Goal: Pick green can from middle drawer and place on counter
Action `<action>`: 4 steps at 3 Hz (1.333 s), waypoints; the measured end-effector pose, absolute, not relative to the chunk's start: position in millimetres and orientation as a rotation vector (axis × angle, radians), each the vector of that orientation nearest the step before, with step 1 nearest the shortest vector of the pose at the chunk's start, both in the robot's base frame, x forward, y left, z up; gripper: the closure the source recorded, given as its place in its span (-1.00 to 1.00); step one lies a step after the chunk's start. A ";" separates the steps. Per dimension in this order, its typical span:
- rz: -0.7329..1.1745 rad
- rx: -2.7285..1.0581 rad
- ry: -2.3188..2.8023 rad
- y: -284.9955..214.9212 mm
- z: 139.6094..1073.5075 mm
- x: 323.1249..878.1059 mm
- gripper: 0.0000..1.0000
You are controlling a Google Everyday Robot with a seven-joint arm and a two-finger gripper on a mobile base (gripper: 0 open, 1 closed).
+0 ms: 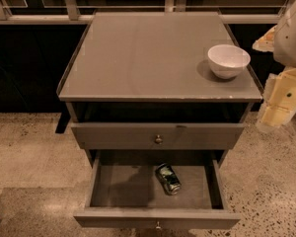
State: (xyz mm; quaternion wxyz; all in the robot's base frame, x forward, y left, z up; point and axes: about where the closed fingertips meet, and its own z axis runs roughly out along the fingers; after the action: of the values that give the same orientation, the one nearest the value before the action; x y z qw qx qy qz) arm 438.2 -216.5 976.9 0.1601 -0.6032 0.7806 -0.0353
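The green can (168, 178) lies on its side inside the middle drawer (113, 186), right of the drawer's centre. The drawer is pulled wide open at the bottom of the view, with its knob (158, 226) on the near front. The counter (138, 58) is the flat grey top of the cabinet above. My gripper (278, 102) hangs at the right edge of the view, beside the counter's front right corner, well above and to the right of the can. It holds nothing that I can see.
A white bowl (228, 60) stands on the counter near its right front corner. The upper drawer front (118, 136) with its knob (159, 139) sticks out slightly above the open drawer. A speckled floor (29, 152) surrounds the cabinet, and a railing (39, 19) runs behind it.
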 end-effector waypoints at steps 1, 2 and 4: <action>-0.101 -1.723 2.230 -216.5 976.9 438.2 -1.00; -0.103 -1.684 2.214 -217.2 969.4 436.0 -1.00; 0.139 -1.535 2.164 -221.6 853.0 405.5 -1.00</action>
State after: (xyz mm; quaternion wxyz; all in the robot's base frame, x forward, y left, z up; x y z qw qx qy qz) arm 405.5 -221.6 853.0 0.2401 -0.5610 0.7906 0.0507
